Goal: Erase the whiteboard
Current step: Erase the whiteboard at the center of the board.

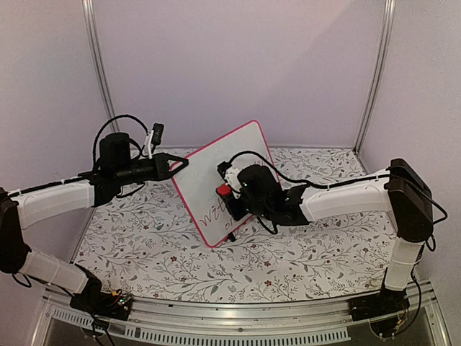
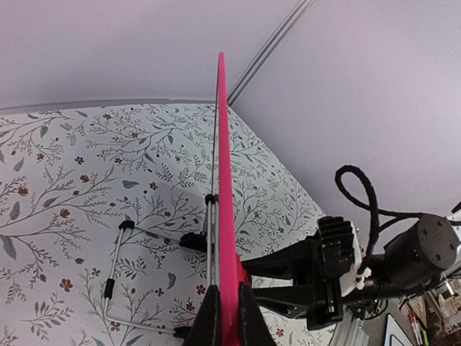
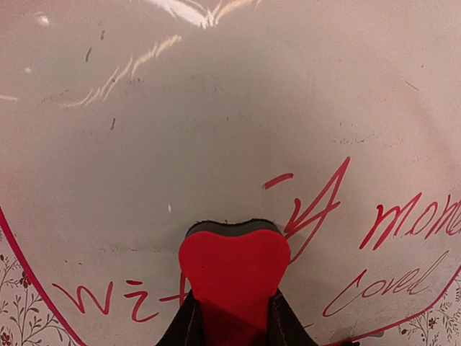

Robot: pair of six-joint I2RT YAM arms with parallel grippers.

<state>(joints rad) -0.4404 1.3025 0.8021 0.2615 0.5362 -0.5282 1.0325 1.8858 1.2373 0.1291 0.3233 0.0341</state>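
The whiteboard [image 1: 220, 173] stands tilted in the middle of the table, white with a pink-red frame and red handwriting low on its face. My left gripper [image 1: 180, 165] is shut on its left edge; in the left wrist view the frame [image 2: 225, 180] runs edge-on between the fingers, gripper [image 2: 227, 317]. My right gripper [image 1: 229, 193] is shut on a red heart-shaped eraser [image 3: 234, 277] whose dark felt presses against the board face [image 3: 216, 108]. Red words [image 3: 403, 223] remain right of and below the eraser. The upper part of the board is wiped.
The table [image 1: 302, 259] has a floral-patterned cover. A wire stand [image 2: 119, 281] with black feet props the board from behind. Purple walls and metal posts [image 1: 374, 72] close in the back. My right arm [image 2: 374, 267] shows beyond the board.
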